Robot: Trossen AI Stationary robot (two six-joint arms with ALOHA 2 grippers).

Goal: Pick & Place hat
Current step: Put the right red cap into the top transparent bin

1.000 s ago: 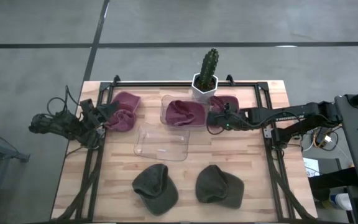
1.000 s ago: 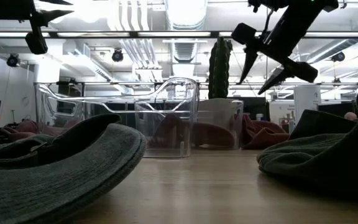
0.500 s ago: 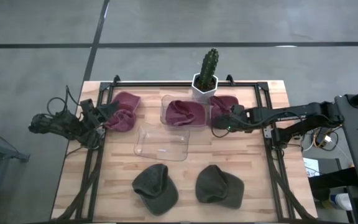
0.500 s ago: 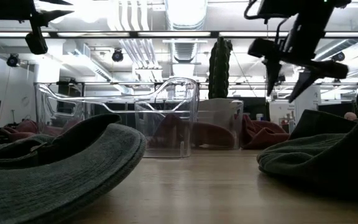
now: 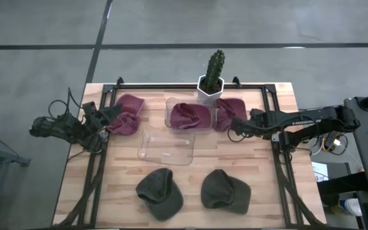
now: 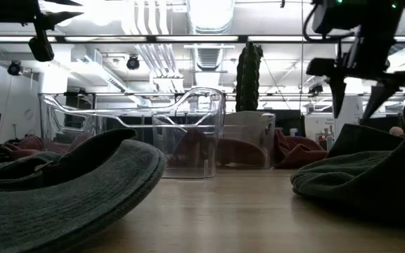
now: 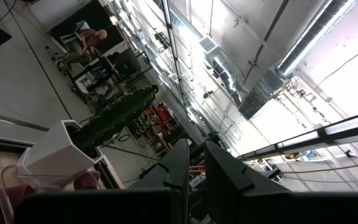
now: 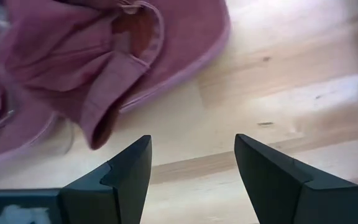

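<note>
Two olive green hats (image 5: pixel 160 191) (image 5: pixel 225 190) lie on the near part of the table. A maroon hat (image 5: pixel 230 106) (image 8: pixel 104 56) rests flat on the wood at the far right, beside the cactus pot. Another maroon hat (image 5: pixel 190 116) sits inside a clear bin (image 5: pixel 170 105). One more (image 5: pixel 126 114) lies at the far left. My right gripper (image 5: pixel 234 124) (image 8: pixel 191 168) hovers open, pointing down, just near-side of the right maroon hat and touching nothing. My left gripper (image 5: pixel 112 115) (image 7: pixel 194 168) is shut, raised beside the left maroon hat.
An empty clear bin (image 5: pixel 167 147) stands mid-table in front of the filled one. A cactus in a white pot (image 5: pixel 211 80) stands at the far edge. A black frame rail (image 5: pixel 276 160) runs along each side of the table. Bare wood lies between the bins and the green hats.
My right gripper has drawn back toward the table's right edge, away from the filled bin, and turned somewhat, still pointing down at a slant. It has stayed open. The hats and bins have not moved.
</note>
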